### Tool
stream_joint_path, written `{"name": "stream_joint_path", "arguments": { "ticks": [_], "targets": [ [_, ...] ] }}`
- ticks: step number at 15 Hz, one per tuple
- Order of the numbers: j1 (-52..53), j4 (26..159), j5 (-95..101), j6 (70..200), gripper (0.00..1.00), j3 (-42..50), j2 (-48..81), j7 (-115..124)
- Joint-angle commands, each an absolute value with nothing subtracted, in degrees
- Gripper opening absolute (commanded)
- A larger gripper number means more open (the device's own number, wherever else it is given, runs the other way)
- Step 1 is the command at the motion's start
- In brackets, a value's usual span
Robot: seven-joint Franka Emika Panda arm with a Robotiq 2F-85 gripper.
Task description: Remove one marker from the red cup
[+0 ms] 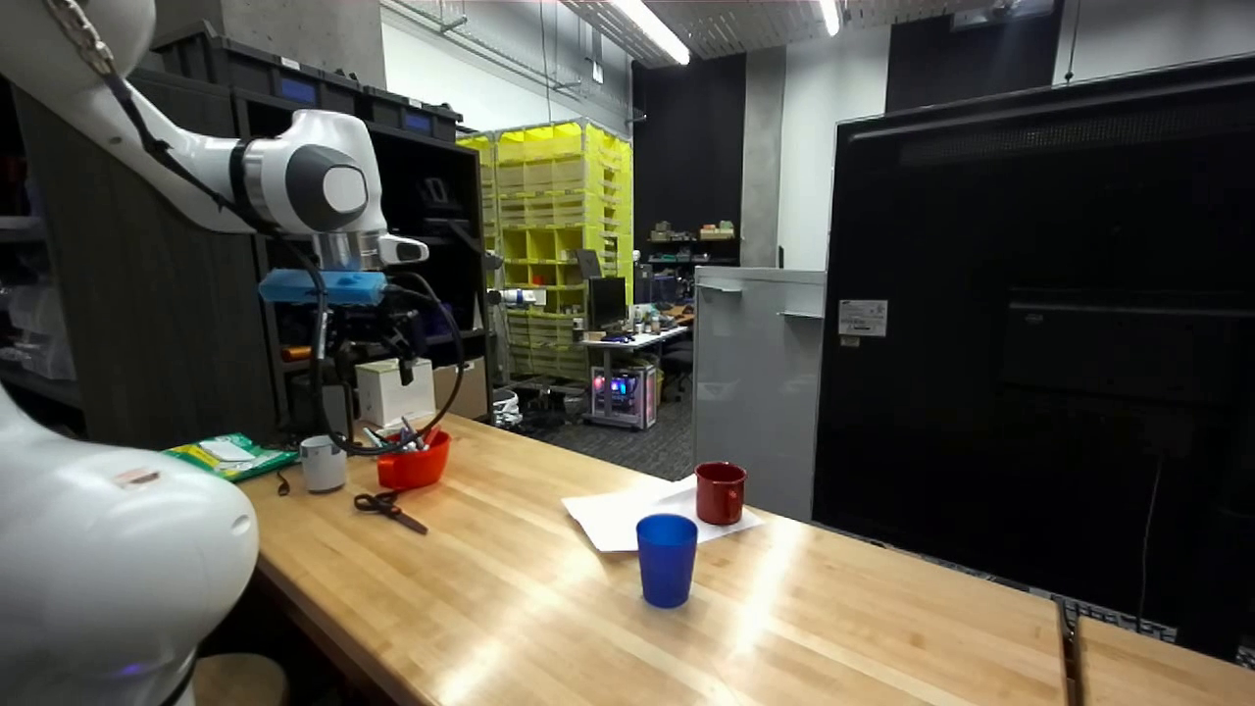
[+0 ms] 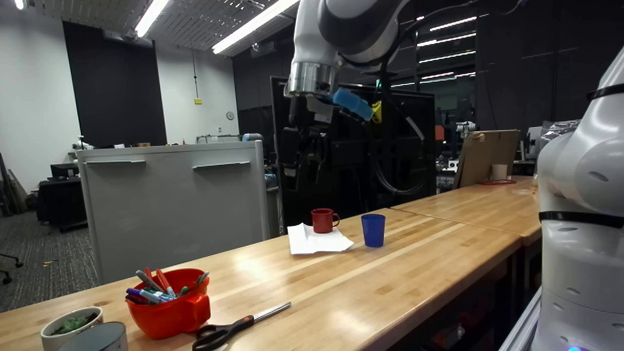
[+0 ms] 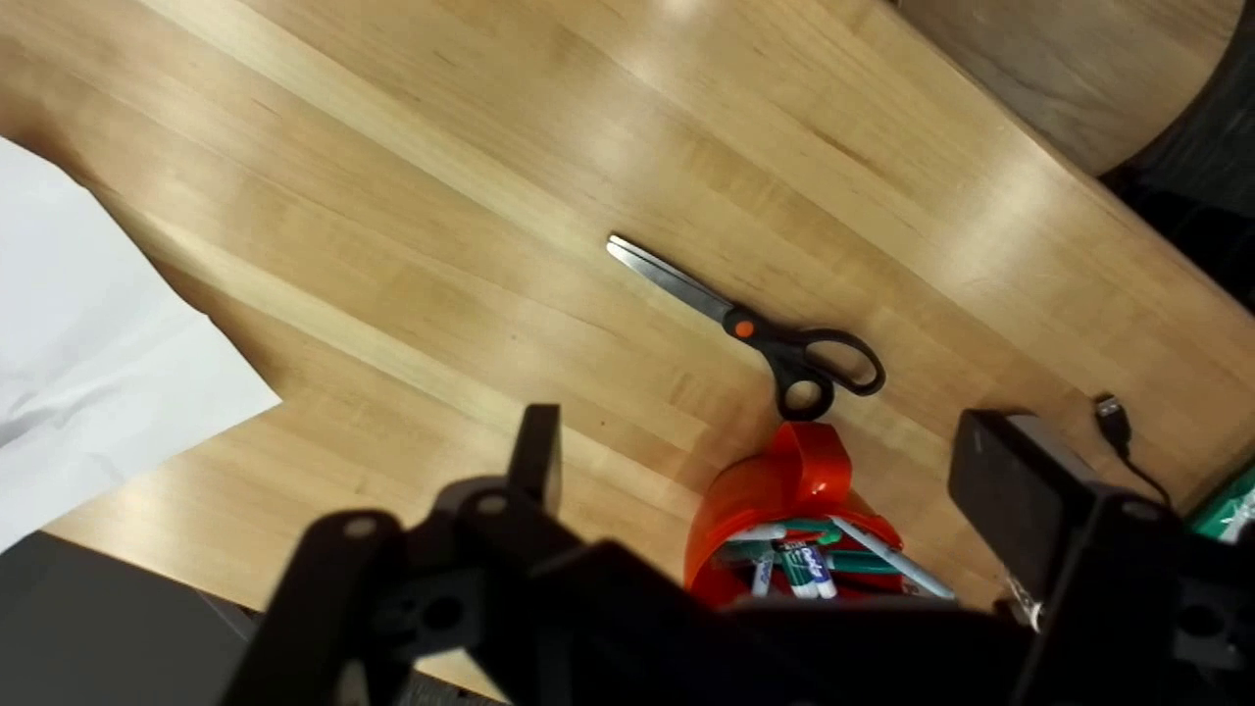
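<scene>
The bright red cup (image 1: 416, 469) stands upright on the wooden table with several markers poking out of its top. It also shows in an exterior view (image 2: 168, 317), its handle towards the scissors. In the wrist view the red cup (image 3: 721, 515) appears between the spread fingers; its lower part is hidden by the gripper body. Several markers (image 3: 802, 569) with white, green and blue parts lie inside it, and one pale marker leans over the rim. My gripper (image 3: 773, 469) is open and empty. It hangs well above the table in both exterior views (image 1: 375, 371) (image 2: 304, 170).
Black scissors (image 3: 775, 358) lie beside the cup's handle. A grey-white mug (image 1: 323, 464), a small plant pot (image 2: 73, 324) and a green packet (image 1: 233, 455) stand near the cup. A dark red mug (image 1: 721, 493) on white paper (image 1: 613, 515) and a blue cup (image 1: 667, 561) stand farther along.
</scene>
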State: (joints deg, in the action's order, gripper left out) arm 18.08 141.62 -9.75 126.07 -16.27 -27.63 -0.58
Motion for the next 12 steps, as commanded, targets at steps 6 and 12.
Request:
{"name": "stream_joint_path", "arguments": {
  "ticks": [6, 12],
  "targets": [
    [19.4, 132.7, -5.3, 128.7, 1.0, -19.0, -16.1, -2.5],
    [19.5, 133.1, -5.4, 128.2, 1.0, -18.8, -15.7, -2.1]
  ]
}}
